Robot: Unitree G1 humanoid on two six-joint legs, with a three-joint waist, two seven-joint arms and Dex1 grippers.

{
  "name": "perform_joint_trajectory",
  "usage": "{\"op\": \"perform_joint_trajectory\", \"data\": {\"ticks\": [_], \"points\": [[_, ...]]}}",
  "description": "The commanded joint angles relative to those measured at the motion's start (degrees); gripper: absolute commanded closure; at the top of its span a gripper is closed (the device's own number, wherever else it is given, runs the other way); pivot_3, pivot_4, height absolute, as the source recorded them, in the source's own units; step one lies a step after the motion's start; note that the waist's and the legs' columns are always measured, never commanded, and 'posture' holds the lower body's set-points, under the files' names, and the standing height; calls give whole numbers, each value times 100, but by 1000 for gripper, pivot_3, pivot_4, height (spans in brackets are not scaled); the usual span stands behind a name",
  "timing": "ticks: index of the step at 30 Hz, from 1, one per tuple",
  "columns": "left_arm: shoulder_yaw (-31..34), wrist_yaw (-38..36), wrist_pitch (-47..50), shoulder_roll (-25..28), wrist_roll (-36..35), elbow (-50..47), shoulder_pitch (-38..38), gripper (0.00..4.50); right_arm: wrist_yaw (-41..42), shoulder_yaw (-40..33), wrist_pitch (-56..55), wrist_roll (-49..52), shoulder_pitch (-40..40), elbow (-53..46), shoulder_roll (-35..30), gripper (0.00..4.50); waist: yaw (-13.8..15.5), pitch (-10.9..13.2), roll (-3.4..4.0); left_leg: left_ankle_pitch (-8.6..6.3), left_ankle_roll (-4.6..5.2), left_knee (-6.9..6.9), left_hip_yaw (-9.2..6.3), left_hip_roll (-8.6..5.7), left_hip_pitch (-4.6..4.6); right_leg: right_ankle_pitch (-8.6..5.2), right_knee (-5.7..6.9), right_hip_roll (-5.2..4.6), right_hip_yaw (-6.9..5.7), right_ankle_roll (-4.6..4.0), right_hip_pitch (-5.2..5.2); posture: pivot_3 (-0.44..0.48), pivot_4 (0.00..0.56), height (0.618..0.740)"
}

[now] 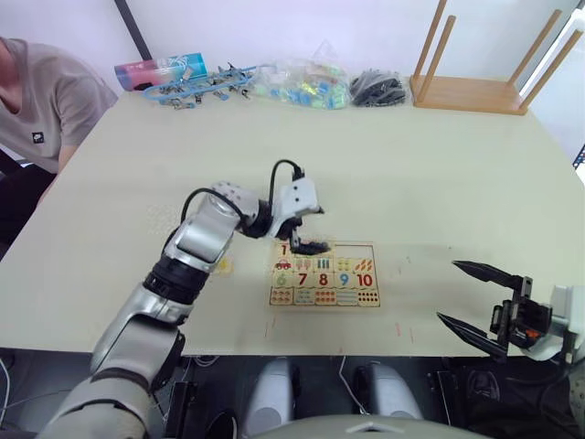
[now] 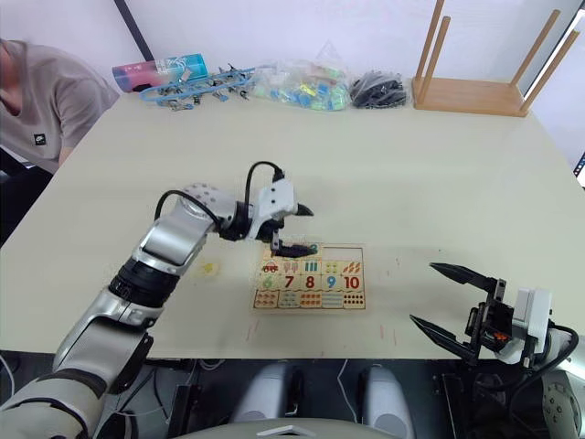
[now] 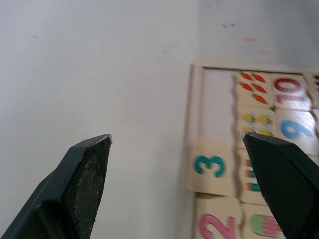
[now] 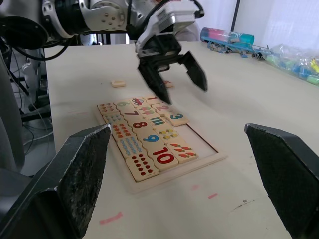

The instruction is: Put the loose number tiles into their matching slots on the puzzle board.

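The puzzle board (image 1: pixel 324 298) lies near the table's front edge, with tiles 6 to 10 in its middle row. In its top row, tile 1 (image 4: pixel 149 99) and tile 2 (image 3: pixel 219 226) sit at the left end. Tile 3 (image 3: pixel 209 167) lies askew beside them, partly over the board's border. The slots (image 3: pixel 217 104) to its right are bare. My left gripper (image 1: pixel 306 240) hovers open just above tile 3, holding nothing. Two loose tiles lie on the table left of the board, their digits unreadable. My right gripper (image 1: pixel 448 291) stands open and empty to the right of the board.
At the far edge lie a pink-and-blue bottle (image 1: pixel 160 69), blue clips (image 1: pixel 201 87), a bag of coloured pieces (image 1: pixel 302 84), black clips (image 1: pixel 377 89) and an upturned wooden stool (image 1: pixel 475 91). A person (image 1: pixel 41 101) sits at the far left corner.
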Motion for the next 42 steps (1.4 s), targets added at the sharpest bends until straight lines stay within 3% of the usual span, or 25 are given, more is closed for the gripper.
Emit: {"op": "perform_joint_trajectory", "data": {"ticks": [1, 6, 8, 24, 42], "points": [[144, 7, -595, -199, -26, 640, -253, 1095, 1, -97, -95, 37, -15, -86, -48, 0, 0, 0, 0, 0, 0, 1, 0, 0, 0, 0, 0, 0, 0, 0, 0, 0, 150, 737], [29, -346, -1662, -409, 59, 1474, -394, 3685, 25, -17, -87, 17, 10, -101, -21, 0, -2, 0, 0, 0, 0, 1, 0, 0, -1, 0, 0, 1, 0, 0, 0, 0, 150, 737], [25, -409, -2073, -543, 104, 1851, -503, 4416, 18, -13, -82, 16, -4, -97, -22, 0, 5, 0, 0, 0, 0, 1, 0, 0, -1, 0, 0, 1, -1, 0, 0, 0, 150, 737], [22, -778, -3778, -926, 533, 3389, -847, 4416, -37, -63, -155, -29, -54, -59, -13, 0, 1, 0, -1, -1, 2, 9, -3, 0, -7, 0, -1, 2, -5, 0, 0, 0, 150, 737], [49, -1074, -4281, -927, 676, 3747, -853, 4416, -67, -43, -196, -62, -50, -75, 20, 0, -3, 0, -1, -1, 2, 10, -4, 0, -8, 1, 0, 2, -6, 0, 0, 0, 150, 737]]}}
